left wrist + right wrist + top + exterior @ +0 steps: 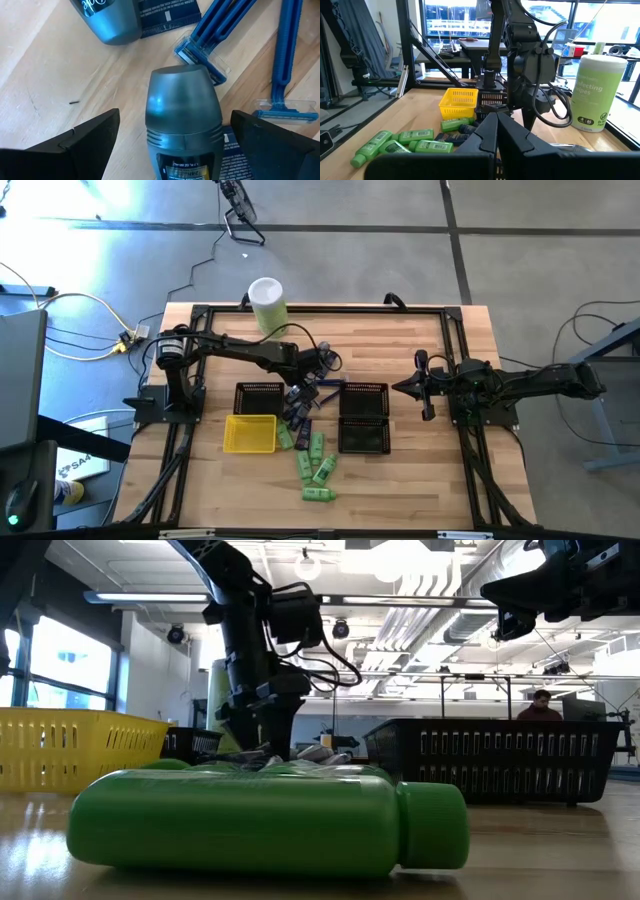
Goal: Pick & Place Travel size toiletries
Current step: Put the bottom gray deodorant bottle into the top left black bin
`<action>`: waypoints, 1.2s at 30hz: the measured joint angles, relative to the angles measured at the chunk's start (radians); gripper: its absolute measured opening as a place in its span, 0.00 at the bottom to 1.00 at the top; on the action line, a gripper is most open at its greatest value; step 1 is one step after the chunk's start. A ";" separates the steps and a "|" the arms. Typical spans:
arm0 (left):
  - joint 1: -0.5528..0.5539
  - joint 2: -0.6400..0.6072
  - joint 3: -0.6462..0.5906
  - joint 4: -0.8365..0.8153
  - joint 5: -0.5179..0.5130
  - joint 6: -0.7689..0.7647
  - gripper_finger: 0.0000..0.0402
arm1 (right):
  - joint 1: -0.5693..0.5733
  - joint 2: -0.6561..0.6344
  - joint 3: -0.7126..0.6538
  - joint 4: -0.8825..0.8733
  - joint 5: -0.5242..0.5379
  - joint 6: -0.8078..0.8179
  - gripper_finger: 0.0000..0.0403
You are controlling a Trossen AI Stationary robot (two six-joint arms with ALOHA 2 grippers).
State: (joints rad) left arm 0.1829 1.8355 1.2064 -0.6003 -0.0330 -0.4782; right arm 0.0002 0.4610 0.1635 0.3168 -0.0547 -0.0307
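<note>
On the pale wooden worktop (pixel 420 480), bright green bottles (pixel 315 465) lie unsorted at six o'clock. Left gripper (pixel 170 145), jaws apart, straddles a grey roll-on bottle (pixel 182 115); right gripper (pixel 497 132) waits, jaws together.

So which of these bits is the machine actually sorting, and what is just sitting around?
Part of the job:
- green bottles
- grey deodorant stick, between the open left gripper fingers
- blue razors

Just lying about:
- pale-green wipes canister
- yellow basket
- black baskets
- right gripper, shut, waiting at the side
</note>
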 joint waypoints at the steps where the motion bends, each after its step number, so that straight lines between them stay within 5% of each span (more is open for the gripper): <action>1: 0.000 0.000 0.000 0.000 0.000 0.000 0.93 | 0.000 0.000 0.000 0.000 0.000 0.000 0.00; 27: 0.000 0.052 0.005 -0.006 0.035 -0.002 0.93 | 0.000 0.000 0.000 -0.006 0.003 0.000 0.00; 36: 0.001 0.053 0.004 -0.010 0.015 -0.003 0.72 | 0.000 0.000 0.000 -0.006 0.003 0.000 0.00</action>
State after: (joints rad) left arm 0.1841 1.8885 1.2106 -0.6099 -0.0182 -0.4811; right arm -0.0002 0.4610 0.1635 0.3103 -0.0517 -0.0307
